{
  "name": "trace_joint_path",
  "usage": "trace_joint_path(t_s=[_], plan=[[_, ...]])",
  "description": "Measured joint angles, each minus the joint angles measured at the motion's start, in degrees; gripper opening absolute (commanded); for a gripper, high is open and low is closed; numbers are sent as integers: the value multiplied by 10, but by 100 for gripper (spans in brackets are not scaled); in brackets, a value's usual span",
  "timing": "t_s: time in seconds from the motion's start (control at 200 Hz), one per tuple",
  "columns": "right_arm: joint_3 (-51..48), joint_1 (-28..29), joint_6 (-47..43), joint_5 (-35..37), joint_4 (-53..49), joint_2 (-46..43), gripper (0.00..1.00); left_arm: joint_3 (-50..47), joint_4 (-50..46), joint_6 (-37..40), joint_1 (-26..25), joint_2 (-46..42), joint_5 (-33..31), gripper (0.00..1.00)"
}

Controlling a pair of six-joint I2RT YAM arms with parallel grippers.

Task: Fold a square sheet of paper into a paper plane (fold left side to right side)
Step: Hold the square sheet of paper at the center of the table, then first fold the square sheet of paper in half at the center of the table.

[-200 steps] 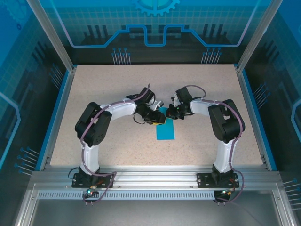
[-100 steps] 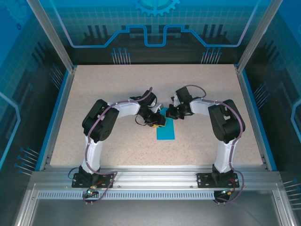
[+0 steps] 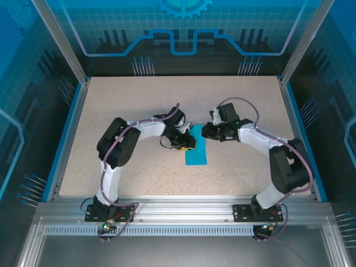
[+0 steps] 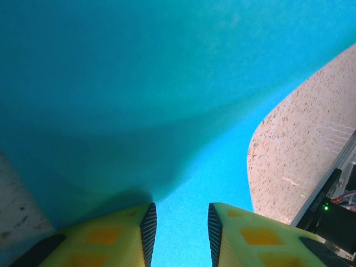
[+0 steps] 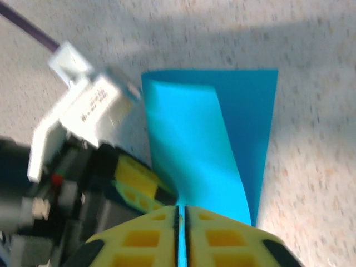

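I see the square sheet of paper (image 3: 196, 153) lying near the middle of the speckled counter (image 3: 111, 105), doubled over into a narrow upright strip, with both arms reaching in to its far end. My left pincer (image 3: 188, 143) sits on the sheet's left edge, touching it. From the left wrist its 2 yellow fingers stand apart with a clear gap, bright teal paper showing through that gap, and a shaded teal flap arches up just beyond the tips. I cannot tell whether those fingers press on the sheet or just rest against it. My right pincer (image 5: 181, 212) hovers above the sheet near its far right corner. From the right wrist its fingers are pressed almost together, with a thin sliver of teal showing through the slit, but it does not hold the free edge of the raised flap. That flap curls up from the sheet's left side and bows over the flat layer below, which stays on the counter.
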Motion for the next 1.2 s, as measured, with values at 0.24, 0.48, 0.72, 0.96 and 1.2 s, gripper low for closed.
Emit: trace_joint_path(t_s=[0.24, 0.48, 0.72, 0.96, 1.2], plan=[[-93, 27, 19, -29, -13, -21, 1, -2, 2, 0, 0, -1, -1, 34], [-100, 43, 30, -37, -10, 17, 1, -2, 2, 0, 0, -3, -5, 34], [-76, 45, 29, -37, -38, 57, 1, -2, 0, 0, -1, -5, -9, 35], [-56, 44, 29, -37, -64, 70, 0, -1, 0, 0, -1, -5, -13, 35], [-53, 44, 24, -35, -71, 72, 0, 14, 2, 1, 7, -5, -22, 34]])
